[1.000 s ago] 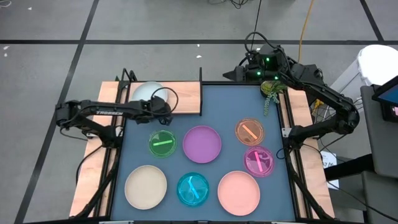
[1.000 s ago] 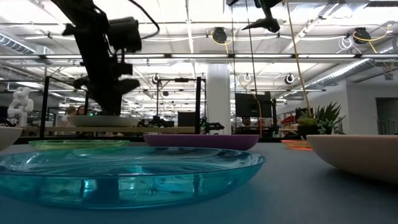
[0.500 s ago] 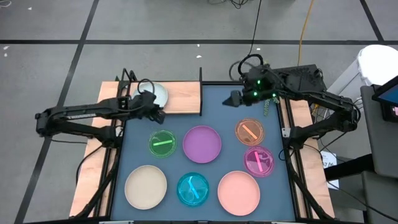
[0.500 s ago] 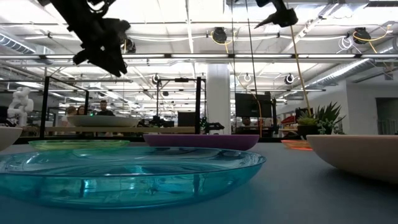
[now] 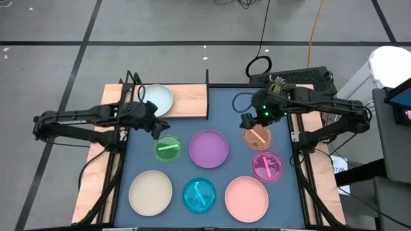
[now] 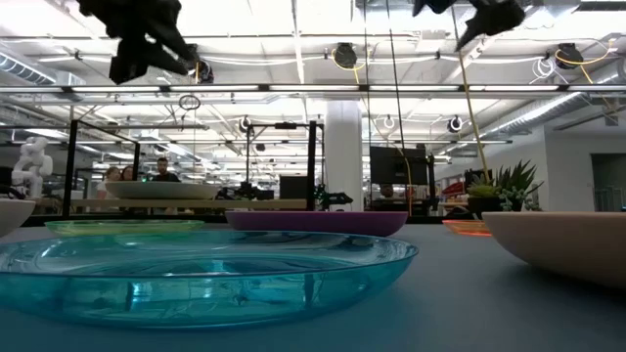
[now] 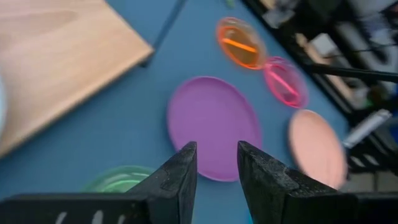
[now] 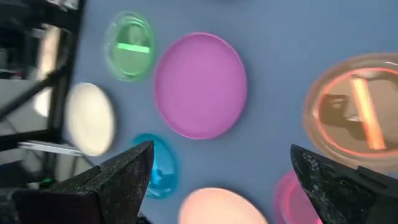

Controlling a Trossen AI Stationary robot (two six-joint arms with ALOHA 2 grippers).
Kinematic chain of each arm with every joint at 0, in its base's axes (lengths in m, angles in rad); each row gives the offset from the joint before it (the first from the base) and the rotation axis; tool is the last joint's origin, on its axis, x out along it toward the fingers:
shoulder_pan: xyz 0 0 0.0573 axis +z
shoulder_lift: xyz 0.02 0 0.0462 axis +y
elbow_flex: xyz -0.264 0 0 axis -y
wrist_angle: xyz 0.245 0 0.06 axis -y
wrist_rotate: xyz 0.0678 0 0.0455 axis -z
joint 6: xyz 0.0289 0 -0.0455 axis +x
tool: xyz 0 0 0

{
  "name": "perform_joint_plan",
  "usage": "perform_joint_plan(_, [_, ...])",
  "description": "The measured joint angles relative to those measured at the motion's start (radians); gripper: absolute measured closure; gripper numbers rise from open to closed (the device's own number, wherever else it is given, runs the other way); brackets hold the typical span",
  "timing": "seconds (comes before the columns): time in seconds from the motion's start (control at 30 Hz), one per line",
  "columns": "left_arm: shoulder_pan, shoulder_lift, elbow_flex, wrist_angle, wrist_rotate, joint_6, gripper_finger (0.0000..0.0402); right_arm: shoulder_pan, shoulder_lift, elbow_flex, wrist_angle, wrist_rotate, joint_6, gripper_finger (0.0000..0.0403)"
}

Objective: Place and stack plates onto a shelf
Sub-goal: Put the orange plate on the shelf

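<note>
High view: pale plate [image 5: 157, 98] on shelf [image 5: 188, 101].

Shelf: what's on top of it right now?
One pale blue-white plate sits on the shelf, at its left end. The rest of the board is bare wood. Nothing is stacked on the plate.

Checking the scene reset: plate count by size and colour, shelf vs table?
Large on shelf: 1, pale blue-white plate
Large on table: 3, purple plate, cream plate, salmon plate
Small on table: 4, green plate, orange plate, magenta plate, teal plate
Total: 8
</note>
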Motion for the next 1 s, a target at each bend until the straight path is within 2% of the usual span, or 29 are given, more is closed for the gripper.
perform_joint_plan(0.23, [-0.139,-0.01,0.0,0.087,0.0,-0.018,0.0284,0.057,0.071,0.0,-0.216,0.095,0.006,0.0054])
perform_joint_plan(0.47, [-0.209,-0.004,0.0,0.106,-0.011,-0.013,0.0284,0.058,0.188,-0.048,-0.214,0.092,0.014,0.0093])
perform_joint_plan(0.7, [-0.213,-0.004,0.0,0.106,-0.016,0.027,0.0284,0.058,0.27,-0.179,-0.057,0.09,-0.061,0.0121])
perform_joint_plan(0.87, [-0.213,-0.004,0.0,0.102,-0.023,0.039,0.0284,0.058,0.284,-0.294,0.074,0.069,-0.091,0.0136])
perform_joint_plan(1.0, [-0.213,-0.004,0.0,0.101,-0.062,0.048,0.0284,0.058,0.284,-0.389,0.197,0.069,-0.174,0.0149])
